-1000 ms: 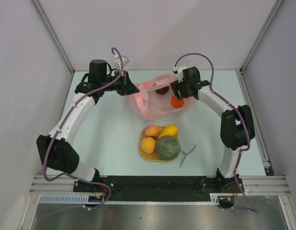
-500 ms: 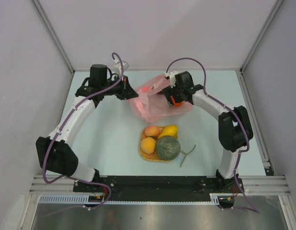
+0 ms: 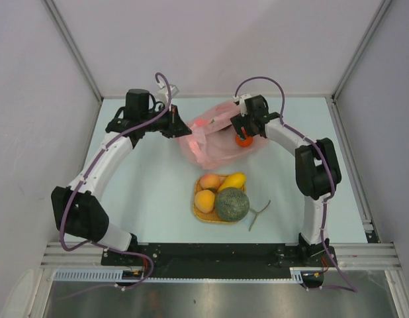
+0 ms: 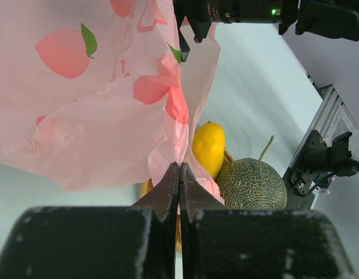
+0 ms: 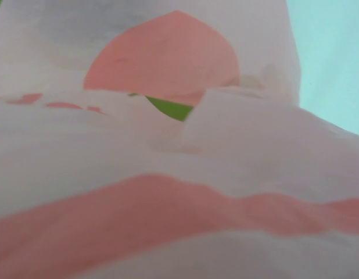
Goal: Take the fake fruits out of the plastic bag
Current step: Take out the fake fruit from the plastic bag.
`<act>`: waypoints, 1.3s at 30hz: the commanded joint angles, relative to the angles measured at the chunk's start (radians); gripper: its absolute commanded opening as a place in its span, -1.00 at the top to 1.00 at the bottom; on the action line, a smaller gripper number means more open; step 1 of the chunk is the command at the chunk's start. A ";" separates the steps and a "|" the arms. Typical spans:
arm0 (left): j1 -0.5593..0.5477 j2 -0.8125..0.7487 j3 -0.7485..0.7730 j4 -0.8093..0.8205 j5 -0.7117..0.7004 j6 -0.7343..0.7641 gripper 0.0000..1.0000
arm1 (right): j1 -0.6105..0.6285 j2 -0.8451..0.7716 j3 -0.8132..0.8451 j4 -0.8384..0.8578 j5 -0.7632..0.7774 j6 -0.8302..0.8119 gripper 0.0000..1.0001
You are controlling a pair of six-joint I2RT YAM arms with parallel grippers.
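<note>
Okay, the plastic bag [image 3: 214, 139] lies crumpled on the counter [image 3: 145, 172] at the far middle, between the two arms. It is thin pink film with peach prints.

The left arm [image 3: 105, 156] reaches in from the left side. The left jaws are pressed together on a fold of the bag's edge. The left wrist view shows the film pinched between the closed tips, with the rest of the bag spreading away above them.

The right arm [image 3: 290, 136] comes in from the right, its wrist over the bag's right part. The right jaws are apart. The right wrist view is filled with blurred pink plastic, no fingers show, and there is only a corner of counter at upper right.

A small orange fruit [image 3: 243, 140] shows just under that wrist at the bag's right side. It is not gripped, only lying in the bag.

Nearer the arm bases, apart from the bag, a woven mat [image 3: 206, 216] carries four fruits packed together:
- the melon [image 3: 231, 204], near right
- the mango [image 3: 233, 179], far right
- a peach-coloured fruit [image 3: 209, 181], far left
- an orange-yellow round fruit [image 3: 204, 200], near left

A forked grey-green stem [image 3: 257, 213] lies on the counter just right of the melon. In the left wrist view the mango and melon sit side by side past the bag's hanging edge.
</note>
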 commanded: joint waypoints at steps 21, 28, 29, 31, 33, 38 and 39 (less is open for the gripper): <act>-0.005 0.013 0.035 0.005 0.002 0.003 0.99 | 0.034 -0.122 0.057 -0.159 -0.374 -0.030 -0.06; -0.011 0.003 0.024 -0.012 -0.012 0.025 0.99 | -0.008 0.028 0.189 -0.127 -0.306 -0.011 -0.32; -0.011 0.003 0.024 -0.012 -0.013 0.028 0.99 | -0.012 0.053 0.195 -0.116 -0.273 -0.011 -0.46; -0.011 0.007 0.027 -0.020 -0.015 0.032 0.99 | -0.019 0.071 0.212 -0.084 -0.183 -0.001 -0.67; -0.013 0.012 0.030 -0.024 -0.018 0.037 0.99 | -0.030 0.096 0.221 -0.082 -0.161 -0.004 -0.85; -0.011 0.024 0.032 -0.021 -0.018 0.036 0.99 | -0.053 0.131 0.220 -0.096 -0.193 -0.008 -0.92; -0.011 0.026 0.032 -0.020 -0.018 0.036 0.99 | -0.056 0.139 0.217 -0.098 -0.204 -0.007 -0.92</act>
